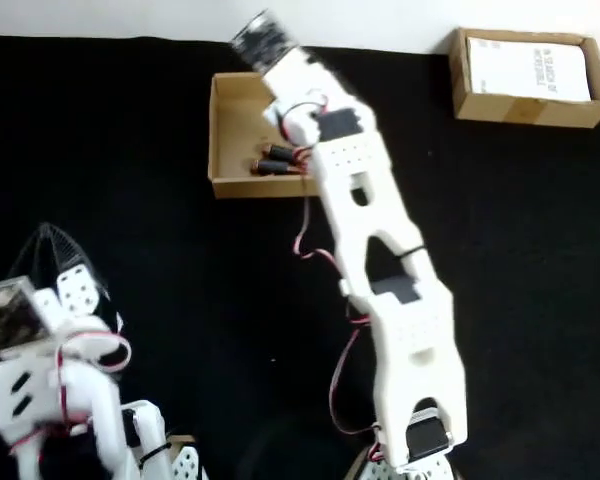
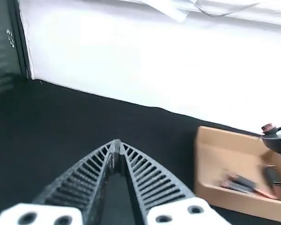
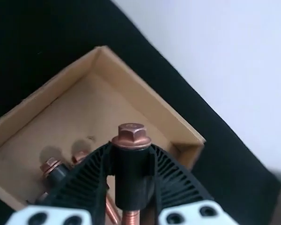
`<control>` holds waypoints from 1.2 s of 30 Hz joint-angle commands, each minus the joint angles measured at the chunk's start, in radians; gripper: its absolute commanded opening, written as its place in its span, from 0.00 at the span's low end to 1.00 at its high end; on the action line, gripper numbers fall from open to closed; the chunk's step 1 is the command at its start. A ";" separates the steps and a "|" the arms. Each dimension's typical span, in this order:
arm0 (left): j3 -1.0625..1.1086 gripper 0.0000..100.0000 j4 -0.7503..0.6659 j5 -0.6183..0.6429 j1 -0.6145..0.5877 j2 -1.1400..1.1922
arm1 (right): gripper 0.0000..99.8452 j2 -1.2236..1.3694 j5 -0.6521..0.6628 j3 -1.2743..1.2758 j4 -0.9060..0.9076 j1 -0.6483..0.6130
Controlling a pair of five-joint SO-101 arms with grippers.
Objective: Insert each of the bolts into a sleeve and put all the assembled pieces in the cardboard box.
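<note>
Left arm [image 1: 70, 400]: white plastic links with red wiring, low at the near-left corner of the bench, well apart from the cardboard box.
Left jaws: 2 black ribbed wedges, pressed together to a point with nothing between them, hanging over bare cloth.
Bench [image 1: 130, 150]: covered in flat, matte black cloth, ending at a plain white wall at the back.
Cardboard box [image 1: 220, 130]: shallow open tray of brown card with thin raw-edged walls, at the back of the bench just left of centre. The right arm's wrist hangs over its right half.
Assembled pieces [image 1: 278, 160]: 3 I can count, lying side by side on the box floor near the front wall. Each is a dull black cylindrical sleeve with a copper-coloured bolt through it. The right wrist view shows their 3 copper heads [image 3: 50, 165], one partly hidden.
Right arm [image 1: 400, 300]: long, chunky white links with cut-outs, running from the near edge diagonally up and left to the box.
Right jaws: black, ribbed, clamped on either side of 1 more assembled piece over the box's inside.
Held piece: smooth black sleeve [image 3: 131, 183] with a shiny copper hex head [image 3: 131, 135] seated on the end by the jaw tips and a threaded shank [image 3: 131, 218] poking out the other end. It is clear of the box floor.
Second box [image 1: 525, 108]: brown card, at the far right back corner, with a white printed booklet [image 1: 528, 65] lying flat in it.
</note>
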 commanded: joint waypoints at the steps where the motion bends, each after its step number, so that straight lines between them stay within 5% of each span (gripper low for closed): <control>1: 0.073 0.01 -0.112 -0.049 -0.035 -0.008 | 0.01 0.073 0.118 -0.136 -0.001 -0.018; 17: 0.366 0.01 -0.180 -0.038 0.050 -0.022 | 0.01 0.440 0.232 -0.395 0.021 -0.012; 26: 0.390 0.01 -0.176 -0.038 0.059 -0.022 | 0.20 0.351 0.282 -0.524 0.418 -0.016; 36: 0.463 0.01 -0.114 -0.037 0.127 -0.022 | 0.17 0.251 -0.173 -1.017 0.900 0.012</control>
